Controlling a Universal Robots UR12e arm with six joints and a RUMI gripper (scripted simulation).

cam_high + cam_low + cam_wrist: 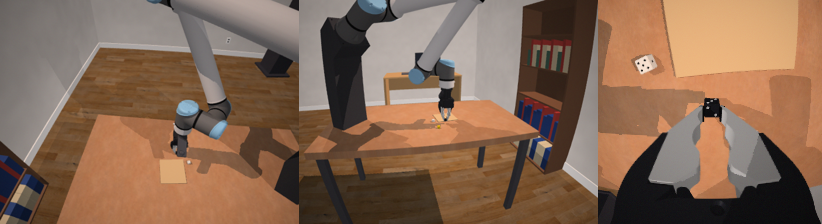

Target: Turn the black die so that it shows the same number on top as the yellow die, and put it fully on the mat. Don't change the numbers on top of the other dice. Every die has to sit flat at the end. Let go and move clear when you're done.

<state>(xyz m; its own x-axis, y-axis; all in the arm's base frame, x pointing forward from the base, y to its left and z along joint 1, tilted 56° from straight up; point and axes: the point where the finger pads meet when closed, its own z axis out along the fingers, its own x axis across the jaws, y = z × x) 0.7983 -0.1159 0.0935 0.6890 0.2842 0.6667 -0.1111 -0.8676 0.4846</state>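
Note:
In the wrist view my gripper (711,106) is shut on the small black die (712,107), pinched between the two grey fingertips just short of the near edge of the light tan mat (730,35). In the exterior view the gripper (445,118) hangs straight down over the mat's edge (445,117), with the black die (445,119) at its tips. The yellow die (438,126) lies on the table in front of the mat. A white die (645,63) showing five pips lies left of the mat; it also shows in the top view (188,162). In the top view the gripper (176,149) stands behind the mat (173,171).
The black robot pedestal (344,79) stands on the table's left part. A bookshelf (556,84) stands to the right of the table. A small desk (421,84) stands behind, by the wall.

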